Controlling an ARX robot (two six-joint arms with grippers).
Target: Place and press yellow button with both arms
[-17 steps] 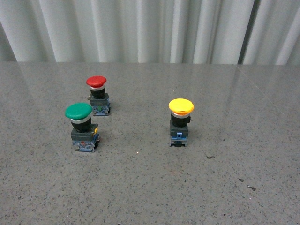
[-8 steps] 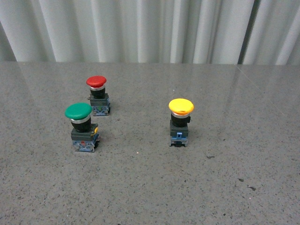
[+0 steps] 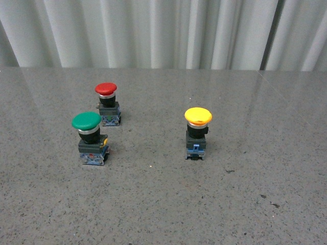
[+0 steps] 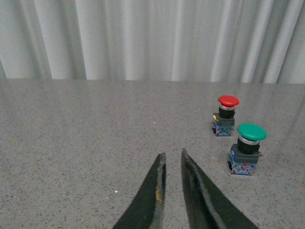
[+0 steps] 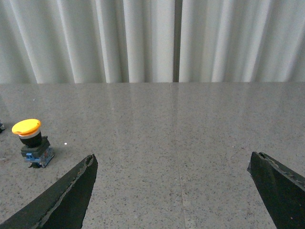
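The yellow button (image 3: 197, 132) stands upright on the grey table, right of centre in the front view; it also shows in the right wrist view (image 5: 31, 142). Neither arm shows in the front view. My left gripper (image 4: 172, 155) is nearly shut and empty over bare table, well apart from any button. My right gripper (image 5: 171, 160) is wide open and empty, and the yellow button stands off to the side of one of its fingers.
A green-capped switch (image 3: 90, 137) and a red-capped switch (image 3: 108, 103) stand upright on the left of the table; both show in the left wrist view, green (image 4: 247, 149) and red (image 4: 226, 115). A white curtain (image 3: 163, 30) hangs behind the table's far edge.
The whole front view has shifted very slightly; the buttons stand as before.
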